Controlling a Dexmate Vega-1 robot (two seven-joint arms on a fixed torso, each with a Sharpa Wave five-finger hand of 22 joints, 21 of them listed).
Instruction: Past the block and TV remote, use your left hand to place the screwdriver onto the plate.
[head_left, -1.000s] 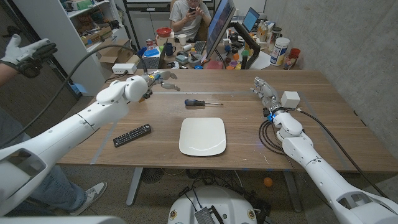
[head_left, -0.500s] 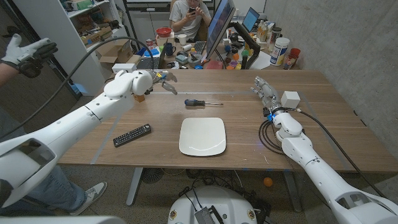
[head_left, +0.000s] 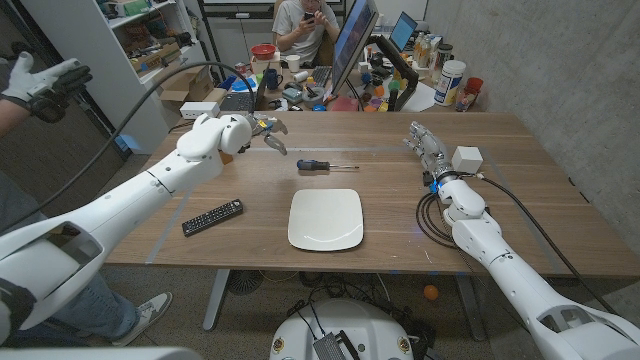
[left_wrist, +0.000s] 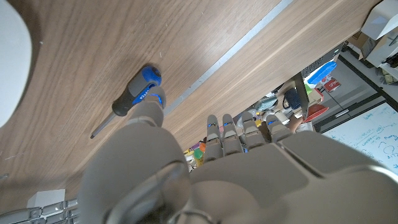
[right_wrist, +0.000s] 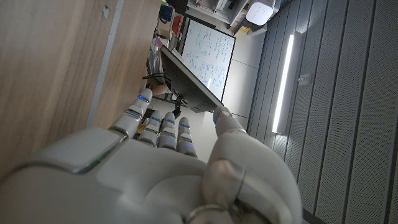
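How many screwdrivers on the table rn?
1. The screwdriver lies on the table just beyond the white plate, handle toward the left hand, whose fingers are near the handle but not touching. None else visible.

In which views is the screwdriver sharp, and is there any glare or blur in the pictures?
Head view: screwdriver small but sharp, plate bright without glare. Left wrist view: screwdriver sharp, the near robot hand soft. Right wrist view: ceiling light strip glares, robot hand slightly soft.

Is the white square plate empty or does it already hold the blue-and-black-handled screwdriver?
Empty. The white square plate has nothing on it; the blue-and-black-handled screwdriver lies on the wooden table beyond it, with the left hand open nearby.
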